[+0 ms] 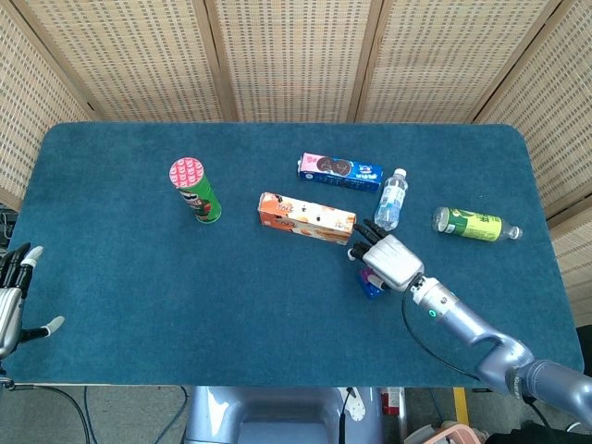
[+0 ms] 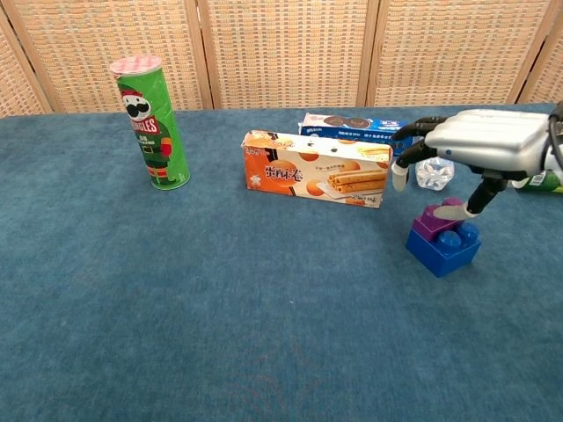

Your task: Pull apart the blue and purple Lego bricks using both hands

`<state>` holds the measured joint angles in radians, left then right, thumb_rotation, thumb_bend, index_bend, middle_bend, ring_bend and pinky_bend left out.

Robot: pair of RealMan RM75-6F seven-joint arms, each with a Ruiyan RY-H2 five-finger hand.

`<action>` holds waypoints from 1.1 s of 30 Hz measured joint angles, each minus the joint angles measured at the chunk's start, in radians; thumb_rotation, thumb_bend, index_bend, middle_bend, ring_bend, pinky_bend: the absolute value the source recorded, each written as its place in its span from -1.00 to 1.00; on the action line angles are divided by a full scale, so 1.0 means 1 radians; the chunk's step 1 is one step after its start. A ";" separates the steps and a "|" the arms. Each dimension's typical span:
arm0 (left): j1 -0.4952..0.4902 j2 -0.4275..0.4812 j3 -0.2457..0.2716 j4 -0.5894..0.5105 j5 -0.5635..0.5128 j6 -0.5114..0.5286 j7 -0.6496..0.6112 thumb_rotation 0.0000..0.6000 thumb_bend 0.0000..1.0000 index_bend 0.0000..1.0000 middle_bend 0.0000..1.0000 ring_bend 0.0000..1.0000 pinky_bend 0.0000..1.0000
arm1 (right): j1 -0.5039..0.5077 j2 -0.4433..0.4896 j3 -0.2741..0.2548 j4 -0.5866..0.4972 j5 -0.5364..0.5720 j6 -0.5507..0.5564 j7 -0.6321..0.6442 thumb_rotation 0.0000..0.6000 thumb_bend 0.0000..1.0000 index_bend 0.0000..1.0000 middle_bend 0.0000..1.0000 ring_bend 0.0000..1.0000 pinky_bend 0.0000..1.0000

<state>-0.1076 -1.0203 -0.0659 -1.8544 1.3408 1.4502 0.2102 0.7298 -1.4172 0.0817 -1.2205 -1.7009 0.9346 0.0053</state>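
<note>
The joined bricks sit right of the table's middle, the purple brick (image 2: 430, 222) stacked on the blue brick (image 2: 442, 250). My right hand (image 2: 479, 143) hovers just above them with fingers half curled, and its thumb tip is above the purple brick's studs. From the head view the right hand (image 1: 385, 258) covers most of the pair, leaving only a bit of each brick (image 1: 373, 289) visible. My left hand (image 1: 11, 301) is at the table's near left edge, fingers apart, holding nothing.
An orange biscuit box (image 2: 317, 169) lies just left of the bricks. Behind them are a blue cookie box (image 2: 356, 127) and a lying water bottle (image 1: 391, 199). A green bottle (image 1: 472, 225) lies to the right. A green crisp can (image 2: 149, 123) stands far left.
</note>
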 measured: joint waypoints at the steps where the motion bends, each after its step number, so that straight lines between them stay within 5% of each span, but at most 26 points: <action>1: 0.000 0.001 0.000 0.000 0.000 0.000 -0.002 1.00 -1.00 -1.00 -1.00 -1.00 -1.00 | 0.004 -0.002 -0.002 0.000 0.006 -0.009 -0.015 1.00 -0.38 -0.26 -0.36 -1.00 -1.00; 21: -0.001 0.006 -0.001 0.004 -0.005 -0.012 -0.012 1.00 -1.00 -1.00 -1.00 -1.00 -1.00 | 0.022 0.055 -0.020 -0.086 0.084 -0.033 -0.111 1.00 -0.38 -0.26 -0.35 -1.00 -1.00; 33: -0.001 0.006 0.000 0.002 -0.005 -0.013 -0.010 1.00 -1.00 -1.00 -1.00 -1.00 -1.00 | 0.032 0.029 -0.035 -0.043 0.132 -0.078 -0.135 1.00 -0.37 -0.24 -0.27 -1.00 -1.00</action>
<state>-0.1086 -1.0143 -0.0662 -1.8528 1.3360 1.4367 0.2005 0.7620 -1.3884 0.0467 -1.2638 -1.5692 0.8566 -0.1300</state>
